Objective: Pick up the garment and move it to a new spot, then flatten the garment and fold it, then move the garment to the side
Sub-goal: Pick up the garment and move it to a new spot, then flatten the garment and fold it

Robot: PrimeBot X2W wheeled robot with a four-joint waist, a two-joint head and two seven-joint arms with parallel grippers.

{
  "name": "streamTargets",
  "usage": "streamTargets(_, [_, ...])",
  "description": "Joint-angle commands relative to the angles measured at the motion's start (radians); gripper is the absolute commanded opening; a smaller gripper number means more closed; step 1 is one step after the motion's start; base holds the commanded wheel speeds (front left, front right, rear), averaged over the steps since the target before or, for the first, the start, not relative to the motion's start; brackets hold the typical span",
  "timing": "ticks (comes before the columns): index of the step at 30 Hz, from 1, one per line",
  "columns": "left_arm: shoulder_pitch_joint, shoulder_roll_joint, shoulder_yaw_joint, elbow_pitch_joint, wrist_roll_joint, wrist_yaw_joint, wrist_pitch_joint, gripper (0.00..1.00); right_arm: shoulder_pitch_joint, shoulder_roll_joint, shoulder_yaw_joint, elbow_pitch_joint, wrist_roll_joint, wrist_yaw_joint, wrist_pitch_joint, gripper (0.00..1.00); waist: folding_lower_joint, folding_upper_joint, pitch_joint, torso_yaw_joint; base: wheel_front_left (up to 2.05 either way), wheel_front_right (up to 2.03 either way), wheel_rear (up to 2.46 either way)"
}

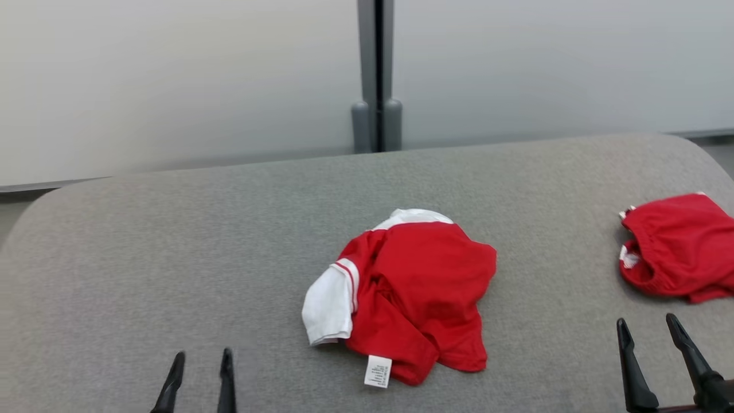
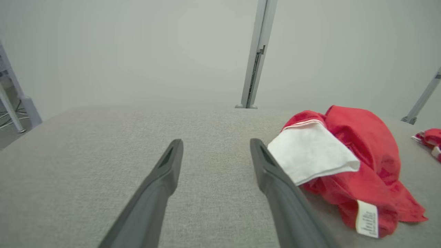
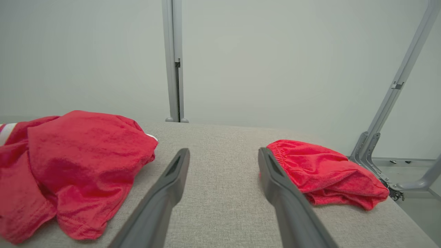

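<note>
A crumpled red garment (image 1: pixel 421 292) with white sleeves and a white label lies in a heap at the middle of the grey padded table (image 1: pixel 172 246). The left wrist view has the garment (image 2: pixel 361 162) to the right of the fingers, and the right wrist view has the garment (image 3: pixel 75 162) at the left. My left gripper (image 1: pixel 202 362) stands open at the lower left, apart from the cloth, holding nothing. At the lower right my right gripper (image 1: pixel 648 328) is open too, with nothing between its fingers.
A second red garment (image 1: pixel 676 249) lies bunched at the table's right edge, seen as the red heap (image 3: pixel 327 174) just right of my right fingers. A grey post (image 1: pixel 377 74) and pale wall panels stand behind the table. Bare table surface stretches left of the heap.
</note>
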Motion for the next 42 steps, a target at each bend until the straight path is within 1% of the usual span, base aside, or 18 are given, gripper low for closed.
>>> streamTargets(1, [0.036, 0.001, 0.031, -0.011, 0.024, -0.002, 0.001, 1.00, 0.019, -0.005, -0.006, 0.002, 0.009, 0.000, -0.005, 1.00, 0.0000, -0.0001, -0.046, 0.052, 0.00, 0.00, 0.00])
streamTargets(3, [0.064, -0.004, 0.071, -0.019, 0.040, -0.011, 0.001, 1.00, 0.028, -0.005, -0.004, 0.005, 0.018, 0.000, -0.005, 1.00, 0.0000, -0.0001, -0.060, 0.072, 0.00, 0.00, 0.00])
streamTargets(4, [0.064, -0.004, 0.071, -0.019, 0.040, -0.011, 0.001, 1.00, 0.028, -0.005, -0.004, 0.005, 0.018, 0.000, -0.005, 1.00, 0.0000, -0.0001, -0.060, 0.072, 0.00, 0.00, 0.00])
streamTargets(9, [0.100, -0.018, 0.140, -0.025, 0.064, -0.055, 0.000, 1.00, 0.038, -0.005, 0.021, 0.015, 0.035, 0.000, -0.005, 1.00, 0.0000, -0.0001, -0.081, 0.103, 0.00, 0.00, 0.00])
streamTargets(13, [0.107, -0.033, 0.170, -0.017, 0.081, -0.086, 0.001, 1.00, 0.036, -0.005, 0.038, 0.022, 0.040, 0.000, -0.005, 1.00, 0.0000, -0.0001, -0.089, 0.112, 0.00, 0.00, 0.00])
streamTargets(20, [0.111, -0.050, 0.197, -0.005, 0.104, -0.122, 0.000, 1.00, 0.030, -0.005, 0.057, 0.028, 0.043, 0.000, -0.005, 1.00, 0.0000, -0.0001, -0.090, 0.110, 0.00, 0.00, 0.00])
streamTargets(30, [0.092, -0.059, 0.218, 0.006, 0.112, -0.149, 0.000, 1.00, 0.024, -0.005, 0.065, 0.028, 0.042, 0.000, -0.005, 1.00, 0.0000, -0.0001, -0.077, 0.102, 0.00, 0.00, 0.00])
streamTargets(37, [0.070, -0.061, 0.216, 0.011, 0.114, -0.165, 0.000, 1.00, 0.017, -0.005, 0.071, 0.033, 0.043, 0.000, -0.005, 1.00, 0.0000, -0.0001, -0.071, 0.085, 0.00, 0.00, 0.00])
streamTargets(39, [0.057, -0.062, 0.181, 0.018, 0.095, -0.186, 0.000, 1.00, 0.013, -0.005, 0.072, 0.032, 0.043, 0.000, -0.005, 1.00, 0.0000, -0.0001, -0.065, 0.076, 0.00, 0.00, 0.00])
streamTargets(42, [0.023, -0.061, 0.097, 0.048, 0.084, -0.220, 0.000, 1.00, 0.004, -0.005, 0.081, 0.034, 0.039, 0.000, -0.005, 1.00, 0.0000, -0.0001, -0.054, 0.055, 0.00, 0.00, 0.00])
